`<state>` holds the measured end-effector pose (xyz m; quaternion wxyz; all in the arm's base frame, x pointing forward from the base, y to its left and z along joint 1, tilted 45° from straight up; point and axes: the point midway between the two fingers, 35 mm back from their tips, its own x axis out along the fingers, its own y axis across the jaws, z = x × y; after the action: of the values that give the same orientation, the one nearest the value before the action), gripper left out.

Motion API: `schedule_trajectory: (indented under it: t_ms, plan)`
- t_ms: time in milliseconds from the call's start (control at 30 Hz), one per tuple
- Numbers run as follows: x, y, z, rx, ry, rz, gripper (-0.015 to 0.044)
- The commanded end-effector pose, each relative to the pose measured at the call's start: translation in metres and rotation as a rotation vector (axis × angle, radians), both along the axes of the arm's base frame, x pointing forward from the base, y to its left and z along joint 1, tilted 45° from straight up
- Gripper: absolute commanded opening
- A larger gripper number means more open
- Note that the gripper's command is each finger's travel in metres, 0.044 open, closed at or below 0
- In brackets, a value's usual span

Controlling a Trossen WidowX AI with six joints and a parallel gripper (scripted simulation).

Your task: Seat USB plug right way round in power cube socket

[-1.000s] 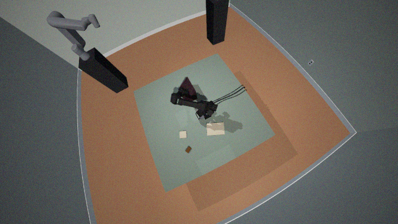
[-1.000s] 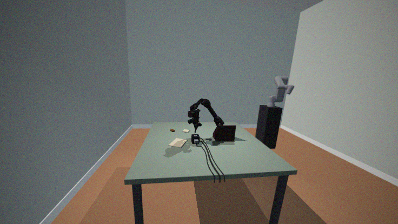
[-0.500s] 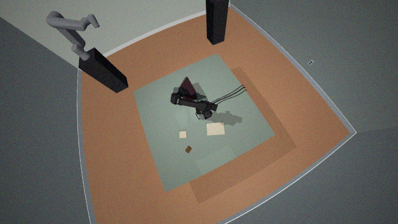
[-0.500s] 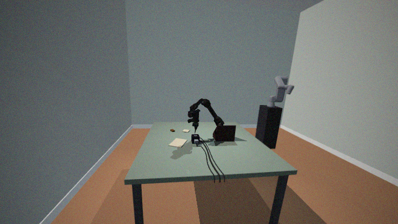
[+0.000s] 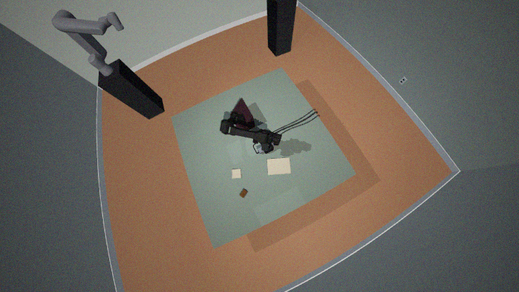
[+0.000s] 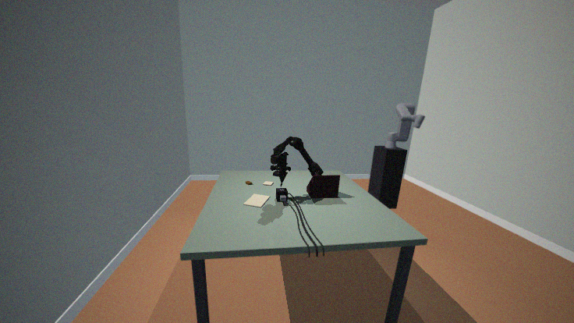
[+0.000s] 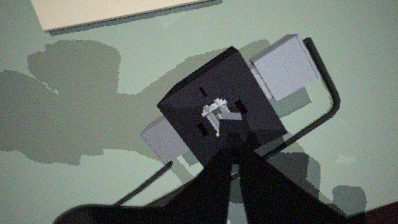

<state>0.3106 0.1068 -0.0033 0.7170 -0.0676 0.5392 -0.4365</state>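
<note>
Bare test room, pedestal-mounted arm [image 6: 404,124]

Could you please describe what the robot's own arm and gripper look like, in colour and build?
The arm is matte black all over, made of slim rounded links with bulkier joint housings, rising from a dark maroon wedge-shaped base. The gripper has two long black fingers that taper to narrow tips in the wrist view. No markings or cables on the arm itself are discernible.

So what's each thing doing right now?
Gripper: shut on the USB plug.
USB plug: held above the power cube, not seated.
Power cube: upright on the table, side plugs in.
Cables: trailing over the table edge.
Cream card: lying flat.
</note>
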Motion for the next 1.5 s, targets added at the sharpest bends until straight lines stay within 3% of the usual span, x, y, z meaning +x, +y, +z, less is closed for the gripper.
schedule_trajectory:
  t_ms: [0, 1067, 1467]
  plan:
    - [-0.0002, -0.0002, -0.0002, 0.004, -0.077, -0.08, 0.0]
    - [-0.0002, -0.0002, -0.0002, 0.035, -0.659, -0.675, 0.0]
    - [-0.0002, -0.0002, -0.0002, 0.035, -0.672, -0.687, 0.0]
